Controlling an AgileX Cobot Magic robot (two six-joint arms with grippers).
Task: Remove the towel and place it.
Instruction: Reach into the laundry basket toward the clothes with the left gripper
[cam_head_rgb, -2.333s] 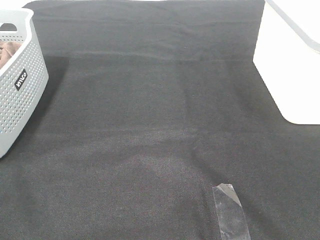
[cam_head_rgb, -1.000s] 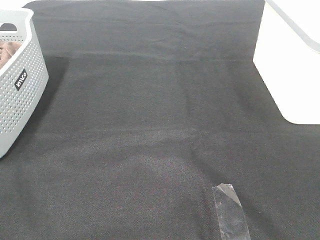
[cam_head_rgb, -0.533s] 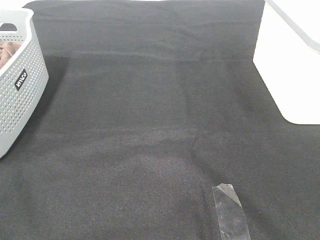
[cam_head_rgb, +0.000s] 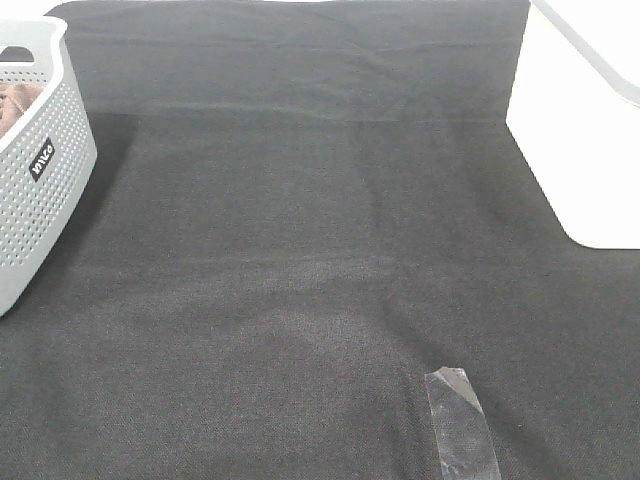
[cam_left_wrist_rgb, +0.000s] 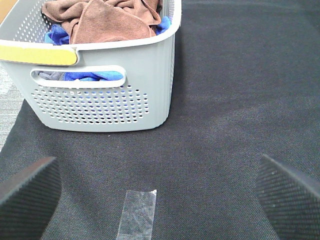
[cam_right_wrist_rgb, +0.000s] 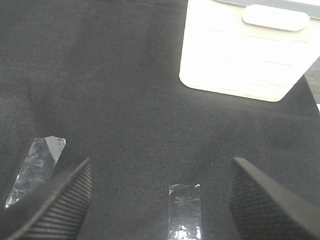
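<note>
Towel (cam_left_wrist_rgb: 110, 22) lies crumpled over blue cloths (cam_left_wrist_rgb: 57, 36) inside the grey basket (cam_left_wrist_rgb: 100, 100). Towards the near edge, the left tool (cam_left_wrist_rgb: 157, 200) and right tool (cam_right_wrist_rgb: 160, 200) gape wide, empty, above a black-clothed tabletop (cam_head_rgb: 300, 200) and tape strip (cam_head_rgb: 460, 425). Farther, the basket stands at the left edge, with a white box (cam_head_rgb: 580, 150) at the far right corner.

High camera looks down; wrist cameras face basket (cam_left_wrist_rgb: 100, 95) and white bin (cam_right_wrist_rgb: 245, 55).

The grey basket (cam_head_rgb: 45, 180) runs off the high view's left edge, its wall hiding most of the towel (cam_head_rgb: 12, 108).
</note>
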